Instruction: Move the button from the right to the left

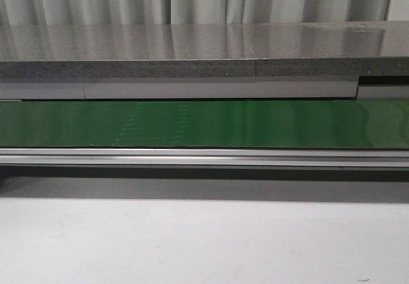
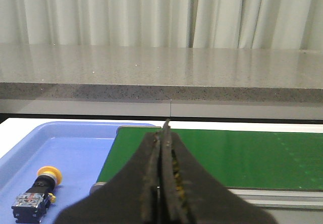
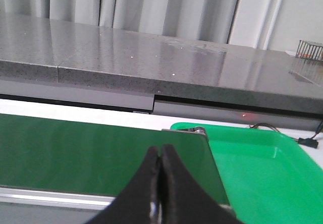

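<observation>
The button (image 2: 38, 191), with a yellow-orange cap and a black body, lies on its side in the blue tray (image 2: 75, 148) in the left wrist view. My left gripper (image 2: 164, 133) is shut with nothing in it, above the near edge of the green belt (image 2: 242, 156) and beside the tray. My right gripper (image 3: 160, 153) is also shut and empty, over the belt's other end (image 3: 75, 148) next to the green tray (image 3: 257, 178). Neither gripper shows in the front view.
The green conveyor belt (image 1: 204, 124) runs across the front view with a metal rail (image 1: 204, 158) along its near side. A grey stone counter (image 1: 204, 50) stands behind it. The green tray holds nothing visible. A cable (image 3: 308, 139) lies by its far edge.
</observation>
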Tool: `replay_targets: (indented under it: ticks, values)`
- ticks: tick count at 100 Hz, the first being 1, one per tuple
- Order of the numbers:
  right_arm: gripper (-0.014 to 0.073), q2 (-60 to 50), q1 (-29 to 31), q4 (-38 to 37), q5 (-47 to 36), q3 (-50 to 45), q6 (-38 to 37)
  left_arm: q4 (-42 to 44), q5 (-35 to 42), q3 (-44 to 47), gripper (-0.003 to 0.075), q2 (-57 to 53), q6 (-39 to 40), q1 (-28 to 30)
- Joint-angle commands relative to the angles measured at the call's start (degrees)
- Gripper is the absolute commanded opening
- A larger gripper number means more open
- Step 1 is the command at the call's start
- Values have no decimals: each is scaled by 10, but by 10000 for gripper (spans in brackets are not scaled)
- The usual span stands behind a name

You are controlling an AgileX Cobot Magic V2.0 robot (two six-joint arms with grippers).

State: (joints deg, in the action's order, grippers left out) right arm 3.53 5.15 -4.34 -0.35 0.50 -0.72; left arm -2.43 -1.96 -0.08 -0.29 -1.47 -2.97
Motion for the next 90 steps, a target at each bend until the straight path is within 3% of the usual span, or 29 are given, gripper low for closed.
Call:
replay_targets:
  ticks: [1,90]
  values:
    - [-66,-20,0,-20,-33,-14,-43,-5,49,26,-20,-18,5,2]
    - [-66,-52,-13,-24,-20,-13,-44,-5,49,26,-20,-18,5,2]
